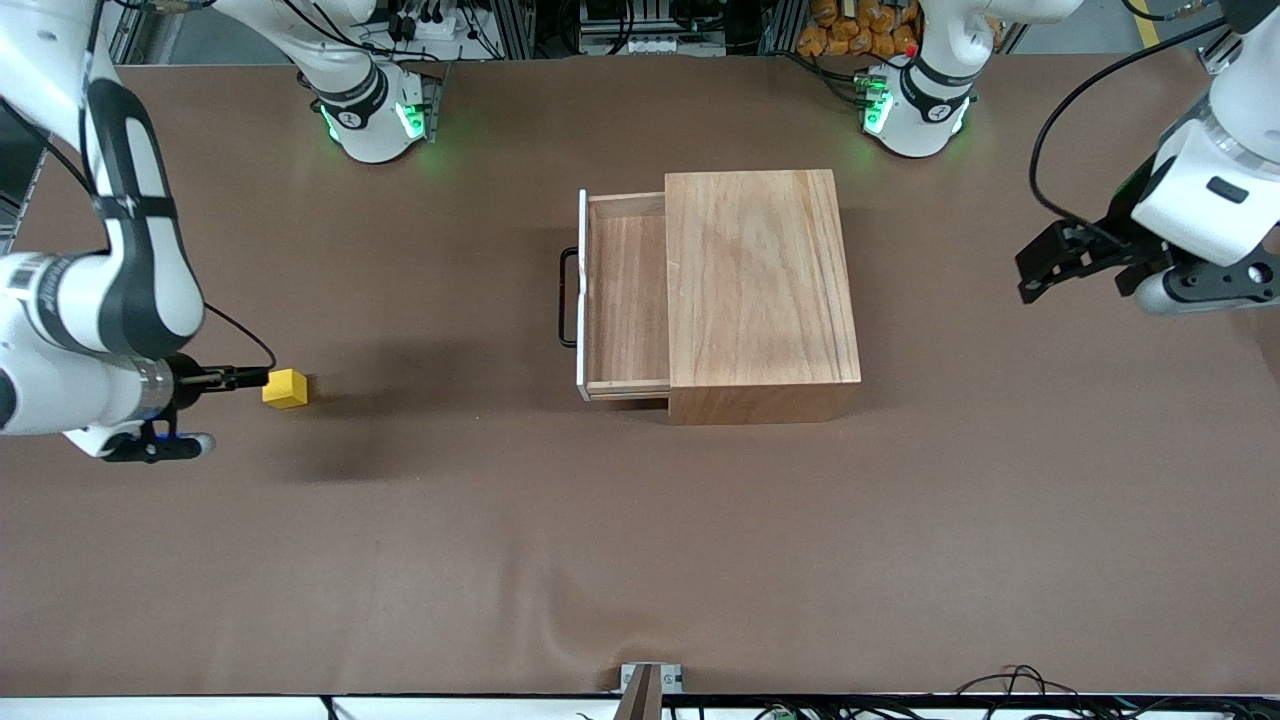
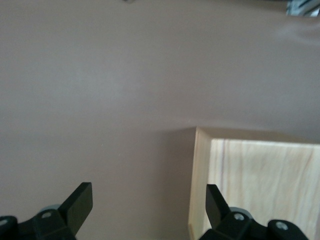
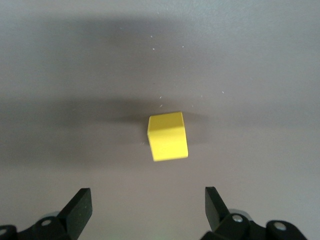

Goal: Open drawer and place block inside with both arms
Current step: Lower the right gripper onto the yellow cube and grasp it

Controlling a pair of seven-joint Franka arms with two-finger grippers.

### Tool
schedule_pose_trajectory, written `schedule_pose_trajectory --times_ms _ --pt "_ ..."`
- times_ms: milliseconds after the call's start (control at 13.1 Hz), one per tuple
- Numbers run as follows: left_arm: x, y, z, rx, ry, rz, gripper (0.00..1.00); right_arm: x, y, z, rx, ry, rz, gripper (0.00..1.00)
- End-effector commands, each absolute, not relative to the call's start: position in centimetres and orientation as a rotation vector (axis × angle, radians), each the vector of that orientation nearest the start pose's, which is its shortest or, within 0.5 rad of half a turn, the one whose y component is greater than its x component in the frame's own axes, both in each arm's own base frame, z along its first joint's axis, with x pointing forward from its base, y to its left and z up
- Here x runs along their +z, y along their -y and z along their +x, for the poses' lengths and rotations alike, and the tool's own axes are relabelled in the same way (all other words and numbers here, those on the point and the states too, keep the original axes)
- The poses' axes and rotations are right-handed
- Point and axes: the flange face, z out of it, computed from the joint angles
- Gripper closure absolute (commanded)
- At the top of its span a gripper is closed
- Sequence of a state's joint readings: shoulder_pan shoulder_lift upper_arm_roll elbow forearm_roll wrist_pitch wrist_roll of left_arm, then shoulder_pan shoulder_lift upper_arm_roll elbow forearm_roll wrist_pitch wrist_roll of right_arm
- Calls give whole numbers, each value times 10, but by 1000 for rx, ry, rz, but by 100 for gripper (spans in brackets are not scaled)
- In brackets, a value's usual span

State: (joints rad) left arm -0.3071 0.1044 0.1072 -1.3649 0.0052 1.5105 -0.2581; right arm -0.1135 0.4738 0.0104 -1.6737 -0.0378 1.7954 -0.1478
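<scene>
One smooth yellow cube block [image 3: 168,136] beneath spread right pincer [image 3: 147,210].

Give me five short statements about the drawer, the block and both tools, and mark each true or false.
1. The drawer is pulled partly out of the wooden box. True.
2. The block lies inside the drawer. False: it sits on the table, toward the right arm's end.
3. The right tool is open, with the block ahead of it. True.
4. The left tool grips the drawer's handle. False: it is open, away from the handle, at the left arm's end.
5. The drawer tray holds nothing visible. True.
</scene>
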Motion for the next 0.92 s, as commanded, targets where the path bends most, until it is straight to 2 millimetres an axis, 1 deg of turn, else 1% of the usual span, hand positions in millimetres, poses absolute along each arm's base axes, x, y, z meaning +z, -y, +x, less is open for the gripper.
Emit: schedule_pose_trajectory --times_ms 0,77,230,306,383,536,613,690,766,843 --pt "648 94 524 -26 86 -3159 0 262 91 605 475 207 -3068 0" --pt "643 84 515 -18 96 -3161 0 249 96 600 441 219 -3070 0" --pt "637 79 501 2 88 -3161 0 231 97 592 401 216 -3078 0" --pt "637 79 502 0 93 -3161 0 222 96 586 393 209 -3073 0" --pt "640 73 505 -10 105 -3162 0 215 91 583 371 216 -3075 0" --pt "653 54 508 -42 134 -3162 0 203 92 580 350 212 -3079 0" --pt "657 49 509 -54 130 -3163 0 201 92 579 354 212 -3077 0" --pt "661 48 509 -67 111 -3164 0 201 91 579 354 217 -3077 15" --pt "664 45 509 -73 106 -3159 0 197 93 579 354 215 -3076 27" --pt "662 43 507 -45 103 -3155 0 195 93 579 351 222 -3076 51"
